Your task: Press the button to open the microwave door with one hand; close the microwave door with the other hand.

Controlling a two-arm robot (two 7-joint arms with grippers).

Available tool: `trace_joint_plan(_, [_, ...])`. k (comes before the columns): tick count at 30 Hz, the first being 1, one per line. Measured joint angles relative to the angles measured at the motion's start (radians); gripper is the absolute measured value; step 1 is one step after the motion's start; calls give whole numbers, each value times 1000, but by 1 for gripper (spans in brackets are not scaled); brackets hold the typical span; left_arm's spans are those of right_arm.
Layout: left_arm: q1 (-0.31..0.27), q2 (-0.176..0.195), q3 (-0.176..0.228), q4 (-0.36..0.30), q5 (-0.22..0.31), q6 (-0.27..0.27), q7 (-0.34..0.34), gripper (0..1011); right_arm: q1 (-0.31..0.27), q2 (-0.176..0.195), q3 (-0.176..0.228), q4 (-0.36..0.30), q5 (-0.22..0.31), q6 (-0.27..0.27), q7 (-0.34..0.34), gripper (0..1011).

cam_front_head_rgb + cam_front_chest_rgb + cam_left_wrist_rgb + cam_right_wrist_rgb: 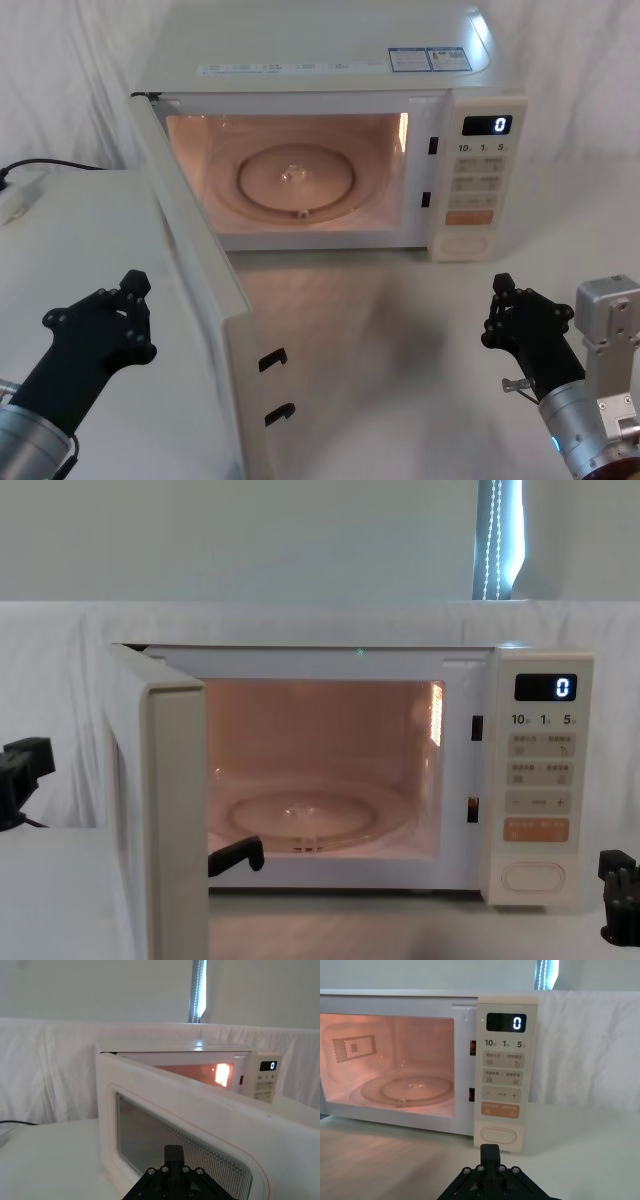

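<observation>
Head view puts the right gripper [497, 300] at the near right of the table, its fingers pressed together into a point, touching nothing and well short of the button [463, 243] at the foot of the control panel [481, 170]. The left gripper [133, 296] sits at the near left, just beside the outer face of the microwave door [205, 300]; whether its fingers are spread or together I cannot tell. That door stands swung wide toward the near left, and the lit cavity with its glass turntable [295, 180] is exposed. So the opening half looks done, and the closing push by the left arm is what remains.

Left wrist view faces the door's windowed outer side, which the head view sees only edge-on. Right wrist view shows the button square-on beneath the orange key [500, 1110], with the display reading zero.
</observation>
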Motion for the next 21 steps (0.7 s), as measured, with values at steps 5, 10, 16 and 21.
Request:
trace_joint_plan(5, [-23,11,11,10,0,5,-5,0,0,0,0,0,0,0,0,0])
trace_joint_plan(10, [-48,21,30,26,2,10,-10,0,0,0,0,0,0,0,0,0])
trace_joint_plan(16, [-69,30,52,37,7,11,-20,0,0,0,0,0,0,0,0,0])
trace_joint_plan(21, [-81,32,65,40,10,10,-22,0,0,0,0,0,0,0,0,0])
